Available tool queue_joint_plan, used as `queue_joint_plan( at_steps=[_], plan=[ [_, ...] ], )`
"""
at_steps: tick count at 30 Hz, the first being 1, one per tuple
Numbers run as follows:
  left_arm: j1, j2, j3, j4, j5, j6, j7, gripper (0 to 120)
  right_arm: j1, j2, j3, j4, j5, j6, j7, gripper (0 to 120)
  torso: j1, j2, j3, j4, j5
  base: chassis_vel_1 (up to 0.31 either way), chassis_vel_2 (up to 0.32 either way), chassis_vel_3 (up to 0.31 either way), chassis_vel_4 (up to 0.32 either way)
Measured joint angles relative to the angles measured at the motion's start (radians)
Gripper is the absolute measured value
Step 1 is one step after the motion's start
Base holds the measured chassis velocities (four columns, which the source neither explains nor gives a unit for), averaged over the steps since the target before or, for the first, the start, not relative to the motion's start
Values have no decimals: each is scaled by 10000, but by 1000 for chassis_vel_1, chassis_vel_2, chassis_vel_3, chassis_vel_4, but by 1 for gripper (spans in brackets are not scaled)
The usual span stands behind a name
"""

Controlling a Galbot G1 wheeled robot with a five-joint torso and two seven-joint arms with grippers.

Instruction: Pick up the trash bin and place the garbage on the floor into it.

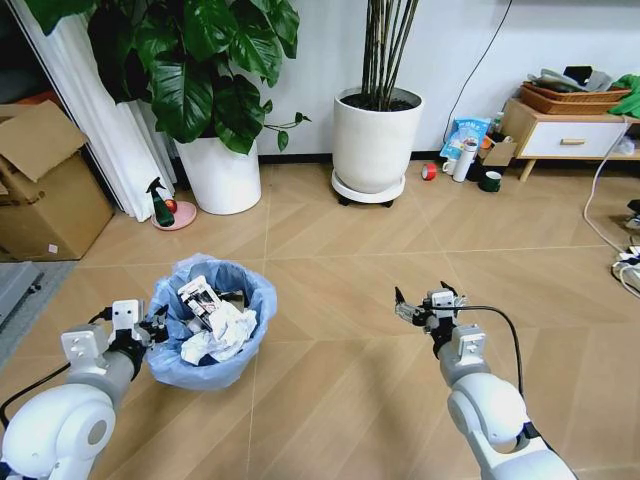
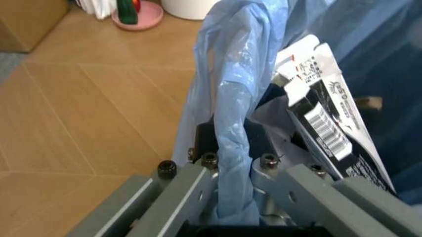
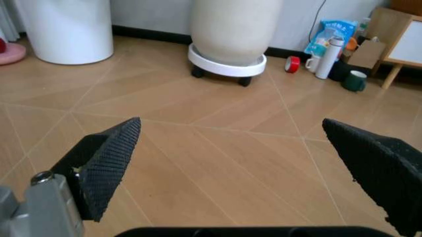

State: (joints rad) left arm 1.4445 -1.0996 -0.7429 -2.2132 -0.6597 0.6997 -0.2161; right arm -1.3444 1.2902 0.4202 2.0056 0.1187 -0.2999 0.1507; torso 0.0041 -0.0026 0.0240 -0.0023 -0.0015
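The trash bin, lined with a crinkly light-blue bag, is at the lower left of the head view. My left gripper is shut on its left rim. The left wrist view shows the bag's folded edge pinched in that gripper. Garbage lies inside: crumpled white paper and a black-and-white carton. I cannot tell whether the bin rests on the floor. My right gripper hovers open over bare floor to the right, its pads spread wide with nothing between them.
Two big white plant pots stand at the back. A small red object, a mug, a bottle and a blue bag sit by a low cabinet. Cardboard boxes are far left. Wooden floor lies open between my arms.
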Motion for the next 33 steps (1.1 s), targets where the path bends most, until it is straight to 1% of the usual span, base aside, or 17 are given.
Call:
queue_joint_plan(
  at_steps=[2,5,6,7,8,9,11,13,16,19,20,22,24,25,28,33],
  plan=[
    [-40,-18,17,52,39,-19,45,0,17,30,-3,-32,-38,16,1,100,0,1,-1,0,8,0,0,0,0],
    [-67,-38,61,101,76,-25,44,0,32,32,-15,-59,-41,53,-11,100,-1,1,-1,0,5,0,0,0,0],
    [-208,-94,208,306,141,-27,-18,0,169,32,-99,-307,-18,187,-126,100,-3,3,-4,-2,8,0,0,0,0],
    [-208,-94,208,306,141,-27,-18,0,169,32,-99,-307,-18,187,-126,100,-3,3,-4,-2,8,0,0,0,0],
    [-384,-145,382,551,212,-5,-104,0,507,-7,-184,-787,97,299,-281,100,0,-1,3,-1,1,24,-60,-45,45],
    [-464,-154,451,654,255,9,-116,0,715,-58,-192,-952,165,343,-345,100,0,-1,2,0,4,24,-60,-43,63],
    [-595,-173,540,807,422,9,-118,0,1019,-158,-157,-1112,263,416,-432,100,-2,1,-2,2,9,12,-12,-22,32],
    [-739,-299,629,933,624,6,-136,0,1317,-310,-101,-1293,453,483,-523,100,-1,0,0,2,3,0,0,0,0],
    [-737,-379,639,922,691,1,-157,0,1430,-330,-51,-1414,495,545,-554,100,-2,0,-1,0,5,0,0,0,0],
    [-333,-377,507,498,690,-3,-262,0,1392,-285,6,-1468,516,452,-480,100,-1,0,0,1,7,0,0,0,0],
    [-333,-377,507,498,690,-3,-262,0,1392,-285,6,-1468,516,452,-480,100,-1,0,0,1,7,0,0,0,0],
    [-164,-261,438,203,451,20,-469,0,1275,-360,-12,-1314,618,280,-342,100,0,-1,1,1,7,0,0,0,0],
    [17,-9,320,-213,-44,77,-730,0,1093,-455,-37,-1015,732,50,-236,100,-1,1,-2,0,4,26,-7,-11,22],
    [17,-9,320,-213,-44,77,-730,0,1093,-455,-37,-1015,732,50,-236,100,-1,1,-2,0,4,51,-15,-23,44],
    [207,163,65,-529,-271,87,-793,0,825,-223,-107,-677,633,-120,-13,100,-1,0,-1,-1,9,50,-47,-52,49],
    [395,240,8,-864,-363,87,-790,0,585,11,-121,-190,470,-256,184,100,-1,0,-1,1,6,56,-68,-59,59]
  ],
)
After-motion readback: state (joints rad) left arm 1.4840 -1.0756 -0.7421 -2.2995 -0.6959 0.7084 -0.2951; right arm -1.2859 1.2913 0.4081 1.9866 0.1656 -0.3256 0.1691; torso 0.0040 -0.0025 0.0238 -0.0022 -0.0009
